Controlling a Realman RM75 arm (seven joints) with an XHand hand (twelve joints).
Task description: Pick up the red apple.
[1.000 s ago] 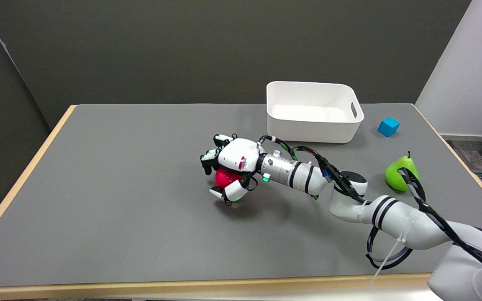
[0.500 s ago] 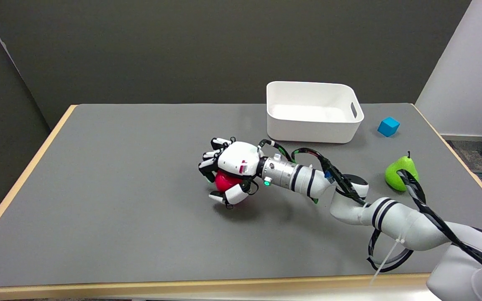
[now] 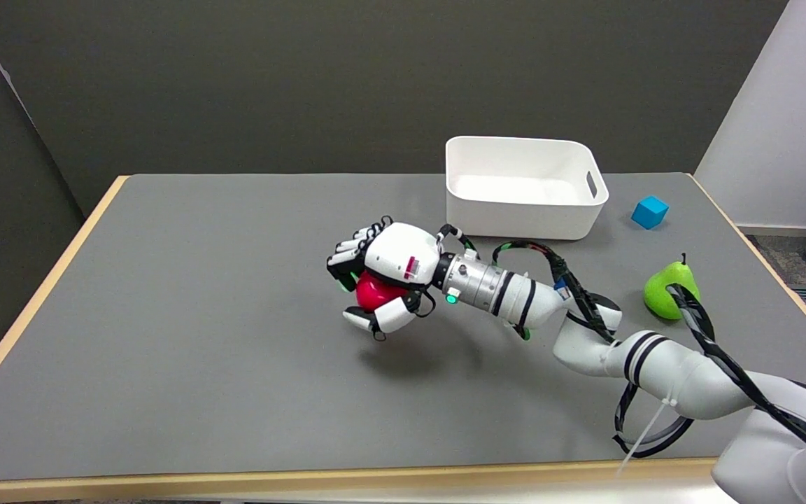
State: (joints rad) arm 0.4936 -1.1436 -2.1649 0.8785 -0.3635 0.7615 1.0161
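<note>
The red apple (image 3: 373, 295) is near the middle of the grey table, held a little above the surface with its shadow lying apart below it. My right hand (image 3: 383, 276) grips it from above and the right, fingers curled over its far side and the thumb under its near side. Most of the apple is hidden by the hand; only its lower left part shows.
A white bin (image 3: 523, 185) stands at the back right of the table (image 3: 186, 336). A blue cube (image 3: 650, 211) lies to its right. A green pear (image 3: 664, 287) stands near the right edge, partly behind my arm's cable.
The fingers closed around the apple, and the hand has risen slightly with it, so the shadow now lies apart below.
</note>
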